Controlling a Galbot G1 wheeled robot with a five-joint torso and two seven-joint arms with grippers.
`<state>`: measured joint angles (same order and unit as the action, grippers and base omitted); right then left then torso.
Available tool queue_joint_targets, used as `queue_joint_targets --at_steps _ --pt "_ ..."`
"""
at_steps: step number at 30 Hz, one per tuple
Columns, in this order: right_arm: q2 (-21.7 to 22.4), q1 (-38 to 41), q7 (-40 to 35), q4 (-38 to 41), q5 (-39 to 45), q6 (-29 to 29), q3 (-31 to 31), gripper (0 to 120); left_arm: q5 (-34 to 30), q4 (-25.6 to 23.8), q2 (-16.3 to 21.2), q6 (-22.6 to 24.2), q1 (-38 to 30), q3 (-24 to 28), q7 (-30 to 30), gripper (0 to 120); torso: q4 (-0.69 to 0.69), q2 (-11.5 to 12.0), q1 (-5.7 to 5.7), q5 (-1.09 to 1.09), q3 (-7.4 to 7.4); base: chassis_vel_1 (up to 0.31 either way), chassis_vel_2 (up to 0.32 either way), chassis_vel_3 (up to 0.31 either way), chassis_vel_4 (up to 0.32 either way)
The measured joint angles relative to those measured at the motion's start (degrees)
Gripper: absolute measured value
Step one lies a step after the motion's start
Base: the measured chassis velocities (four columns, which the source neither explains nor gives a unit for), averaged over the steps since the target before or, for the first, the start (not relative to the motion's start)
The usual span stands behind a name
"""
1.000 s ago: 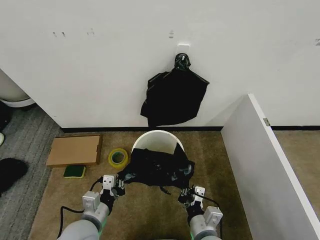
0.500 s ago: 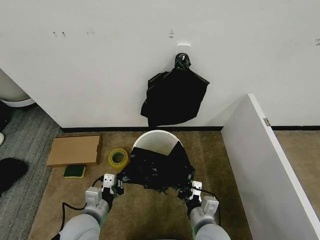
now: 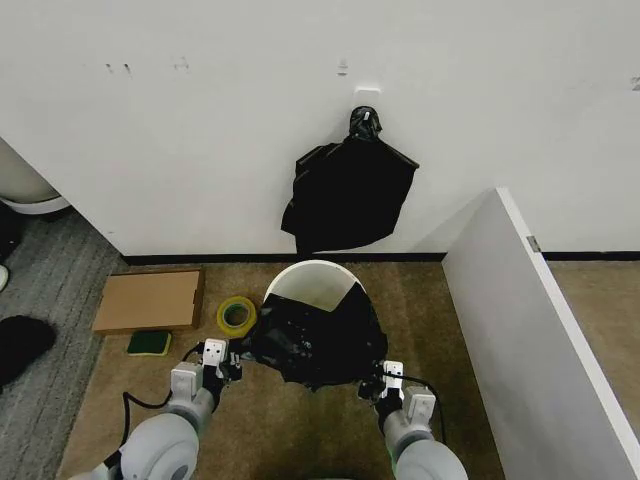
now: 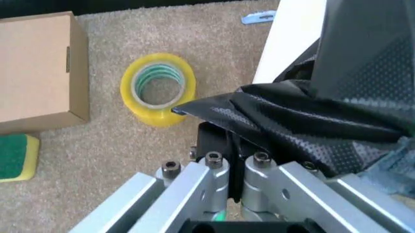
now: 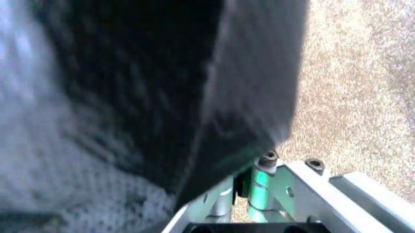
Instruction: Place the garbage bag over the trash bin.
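1. Left gripper (image 3: pixel 226 361) sits low at the near left of the trash bin (image 3: pixel 305 281), its jaws clamped together on a pinched corner of the garbage bag (image 3: pixel 318 338); the left wrist view shows the black film folded between the closed fingers (image 4: pixel 224 141).
2. Right gripper (image 3: pixel 376 382) holds the bag's opposite near corner at the near right, clamped on the film as the right wrist view suggests, with plastic draped right over it.
3. Garbage bag: stretched between the two grippers, it lies across the near half of the bin's mouth, while the far rim and part of the white interior stay uncovered. I judge it very light, limp and slippery, with a fine embossed texture; it will sag, billow and slip from a shallow pinch, so the best hold is well inside the hem at two widely spaced points.
4. Trash bin: a rigid white bucket standing on the carpet near the wall, probably light enough to shift if the bag drags on its rim.
5. Yellow tape roll (image 4: pixel 157 88) lies on the carpet just left of the bin, beside a cardboard box (image 3: pixel 148 300).
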<state>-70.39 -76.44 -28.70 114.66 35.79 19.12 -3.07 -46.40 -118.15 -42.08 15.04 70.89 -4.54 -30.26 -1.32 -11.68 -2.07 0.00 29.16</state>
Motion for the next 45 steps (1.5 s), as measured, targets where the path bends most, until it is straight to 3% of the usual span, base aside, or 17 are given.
queue_joint_targets --at_steps 9,11,17,18,21,23,25,28,34,39,45 --pt "0.67 -0.8 0.18 0.94 -0.62 -0.13 -0.16 0 0.46 -1.85 -0.13 -0.77 1.28 -0.44 -0.08 0 0.0 0.0 0.01 0.0 0.0 0.0 0.0 0.0 0.0" --pt "0.85 -1.48 0.46 1.52 -1.68 -0.5 -0.18 5 0.61 -2.72 -0.11 -0.99 2.01 -0.89 -0.13 0 -0.01 0.0 0.01 0.0 0.0 0.0 0.0 0.0 0.0" --pt "1.06 -3.74 1.2 3.08 -5.69 -2.12 -0.16 23 3.04 -5.84 -0.31 -1.26 4.97 -2.1 -0.57 22 0.0 0.0 0.01 0.0 0.0 0.0 0.0 0.0 0.0" --pt "1.48 -5.13 1.38 4.04 -7.07 -2.34 -0.16 33 4.68 -7.51 -0.6 -1.3 6.97 -2.77 -0.96 28 0.0 0.0 0.01 0.0 0.0 0.0 0.0 0.0 0.0" --pt "2.54 -7.29 1.98 5.28 -10.24 -2.59 -0.39 45 5.59 -9.89 -0.86 -1.37 10.11 -3.28 -1.39 41 0.0 0.0 0.01 0.0 0.0 0.0 0.0 0.0 0.0" --pt "2.85 -8.02 2.27 5.65 -11.09 -2.76 -0.54 46 5.83 -10.68 -0.98 -1.42 11.2 -3.43 -1.54 45 0.0 0.0 0.01 0.01 0.0 0.0 0.0 0.0 0.0" --pt "3.63 -10.01 3.31 6.61 -13.57 -3.94 -0.89 58 6.8 -12.4 -1.42 -1.88 14.32 -3.8 -1.86 52 -0.01 0.0 0.01 0.0 -0.01 0.0 0.0 0.0 0.0" --pt "4.0 -11.51 4.18 7.36 -15.63 -5.25 -1.19 66 7.95 -13.38 -1.97 -2.44 16.89 -4.47 -2.05 62 0.01 0.0 0.01 0.0 -0.01 0.0 0.0 0.0 0.0" --pt "3.96 -15.02 5.19 9.7 -18.83 -8.13 -1.52 93 9.02 -15.96 -3.53 -4.11 23.79 -10.58 -2.42 90 0.0 0.0 0.01 0.0 -0.01 0.0 0.0 0.0 0.0" --pt "4.09 -16.82 6.28 9.82 -20.24 -10.44 -1.66 100 8.91 -17.56 -3.18 -4.99 27.78 -14.76 0.15 99 0.0 -0.01 0.01 0.0 -0.01 0.0 0.0 0.0 0.0" --pt "4.26 -18.39 8.85 9.05 -22.39 -15.48 -2.17 100 6.18 -18.08 -1.88 -8.5 32.01 -20.58 5.87 100 0.0 -0.01 0.01 -0.01 -0.01 0.0 0.0 0.0 0.0"
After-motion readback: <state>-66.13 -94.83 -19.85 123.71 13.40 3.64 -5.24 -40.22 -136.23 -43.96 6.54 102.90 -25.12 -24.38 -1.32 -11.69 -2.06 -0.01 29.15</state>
